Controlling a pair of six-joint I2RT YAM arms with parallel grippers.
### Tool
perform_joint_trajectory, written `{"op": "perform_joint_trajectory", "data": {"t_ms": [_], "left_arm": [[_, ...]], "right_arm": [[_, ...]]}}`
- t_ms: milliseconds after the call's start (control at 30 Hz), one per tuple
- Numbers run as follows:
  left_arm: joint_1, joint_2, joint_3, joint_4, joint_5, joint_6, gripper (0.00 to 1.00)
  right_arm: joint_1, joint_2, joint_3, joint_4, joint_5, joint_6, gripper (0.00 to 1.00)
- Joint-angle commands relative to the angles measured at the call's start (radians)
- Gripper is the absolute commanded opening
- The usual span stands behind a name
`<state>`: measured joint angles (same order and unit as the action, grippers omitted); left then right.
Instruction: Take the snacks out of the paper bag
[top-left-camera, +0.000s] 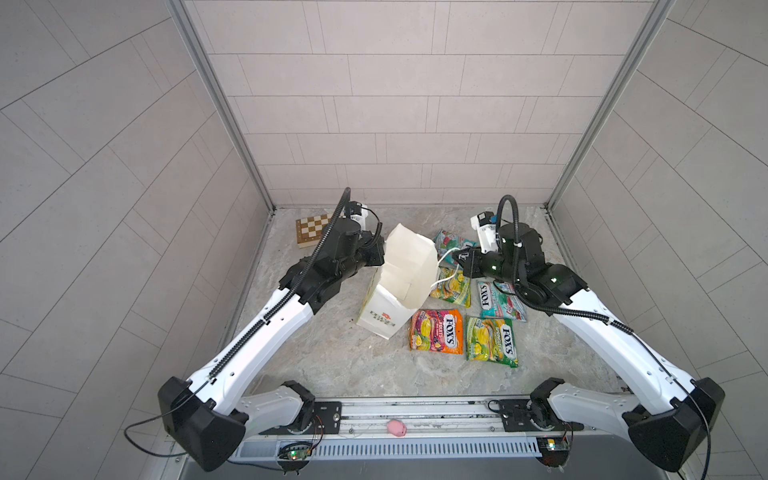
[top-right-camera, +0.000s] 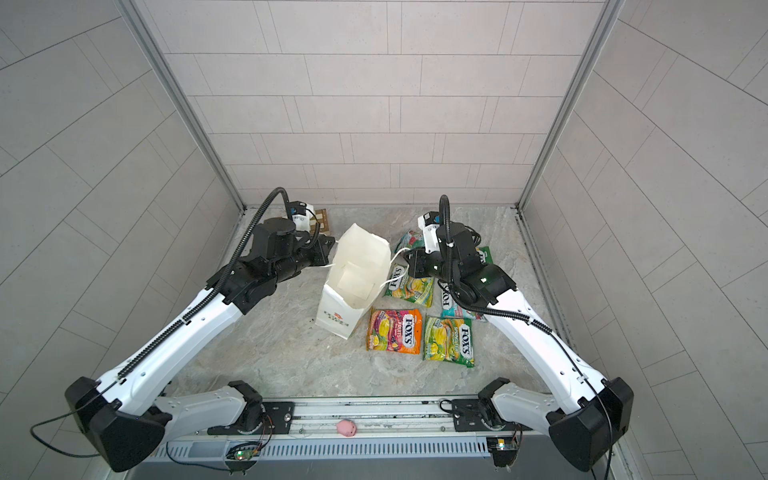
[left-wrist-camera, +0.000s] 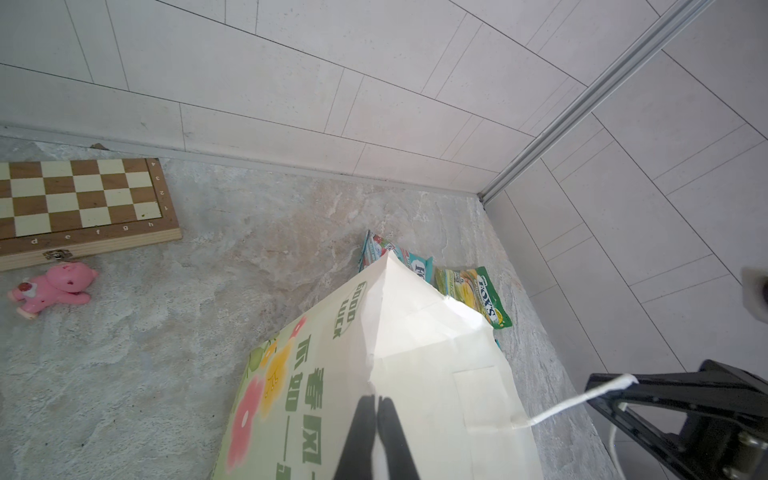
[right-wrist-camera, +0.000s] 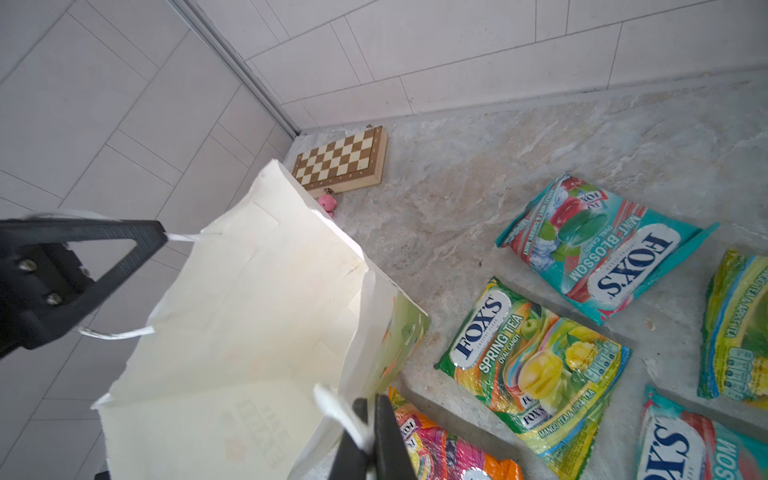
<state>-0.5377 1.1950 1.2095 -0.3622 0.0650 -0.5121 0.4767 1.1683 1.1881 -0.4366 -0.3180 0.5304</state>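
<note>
**Bag held by both handles, packs out on table**

L gripper (left-wrist-camera: 376, 401): I read the jaws as closed, pinching the left handle (right-wrist-camera: 116, 332) of the bag (top-left-camera: 401, 286). R gripper (right-wrist-camera: 368, 405): jaws all but closed, a sliver of gap, with the right handle (left-wrist-camera: 561, 405) nipped between them. Cords are drawn out to either side and the mouth is spread wide.

Bag stands on its base mid-table (top-left-camera: 332, 365), between the two grippers, in both top views.

Packs lie flat on the table right of the bag; I count six across the views:
- Orange pack (top-left-camera: 436, 332), near, just beside the bag's base.
- Yel-green pack (top-left-camera: 492, 340), just right of the orange.
- 2nd yel-green (top-left-camera: 451, 286), beside the bag wall, below R gripper.
- Teal pack (top-left-camera: 500, 301), right of that, partly under R arm.
- Far teal pack (top-left-camera: 451, 241), beyond them.
- 3rd yel-green (left-wrist-camera: 473, 295), far right, mostly hidden by R arm from above.

Other: chessboard (top-left-camera: 309, 232) far left, pink pig (left-wrist-camera: 54, 286) by it; 2nd pig (top-left-camera: 396, 428) on the near rail.
</note>
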Motion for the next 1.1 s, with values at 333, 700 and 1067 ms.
{"op": "perform_joint_trajectory", "data": {"t_ms": [333,700,1067], "left_arm": [[0.089,-0.016,0.011,-0.009,0.019,0.026,0.71],[0.116,-0.041,0.106,-0.115,-0.016,0.178,0.93],[0.119,-0.116,0.201,-0.25,-0.247,0.334,0.97]], "right_arm": [[0.001,0.192,0.206,0.003,-0.1,0.031,0.46],[0.003,0.225,0.289,0.056,-0.169,0.027,0.6],[-0.004,0.136,0.26,0.014,0.142,-0.04,0.63]]}}
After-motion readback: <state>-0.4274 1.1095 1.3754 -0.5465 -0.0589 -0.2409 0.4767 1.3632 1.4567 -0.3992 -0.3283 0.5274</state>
